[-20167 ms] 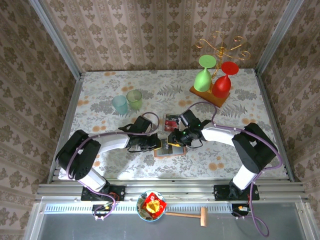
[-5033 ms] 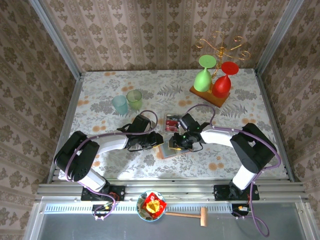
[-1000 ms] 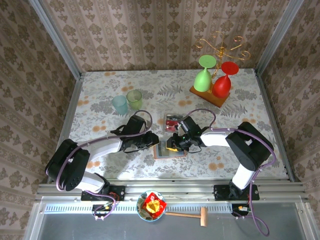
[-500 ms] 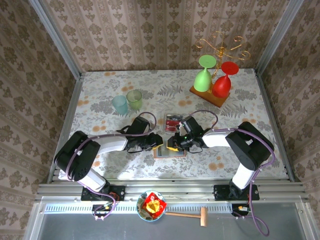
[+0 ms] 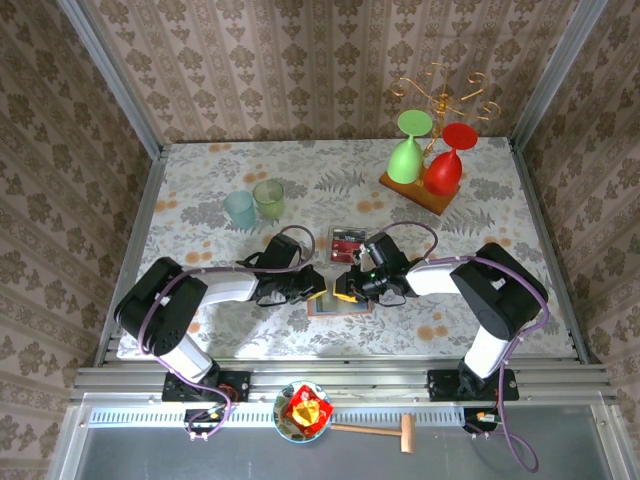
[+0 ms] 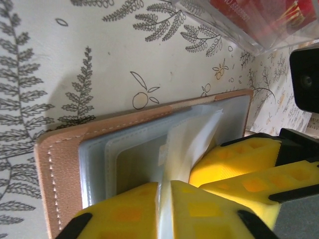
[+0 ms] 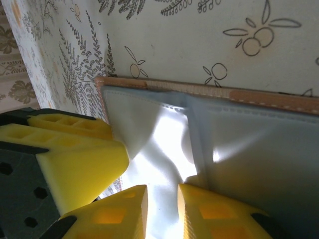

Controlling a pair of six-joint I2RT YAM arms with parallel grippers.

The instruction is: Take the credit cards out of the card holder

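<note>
While the card holder (image 5: pixel 342 304) lies open and flat near the 6 o'clock edge of the table (image 5: pixel 200 255), between the 2 arms, expect it to be light and floppy: a thin leather-like cover, plus soft clear sleeve (image 6: pixel 192 144) leaves that buckle and glare. Left gripper (image 6: pixel 163 193) has its fingers pinched together on a clear sleeve leaf. The right gripper (image 7: pixel 162 193) is not pinched shut, fingers part open with film between them, and the 2 grippers are almost in contact. Red credit cards (image 5: pixel 345 241) sit in a clear tray (image 6: pixel 229 32) just at the holder's 12 o'clock. You can't tell whether any card is left in the sleeves. Cards should be stiff, thin and slick: take one by a short edge and pin the cover, or the whole holder lifts. Patterned cloth looks flat, low grip I'd guess. Room: 2 cups (image 5: pixel 240 210) at 10 o'clock, glass stand (image 5: pixel 412 190) at 2 o'clock, both well apart; walls on 3 sides.
</note>
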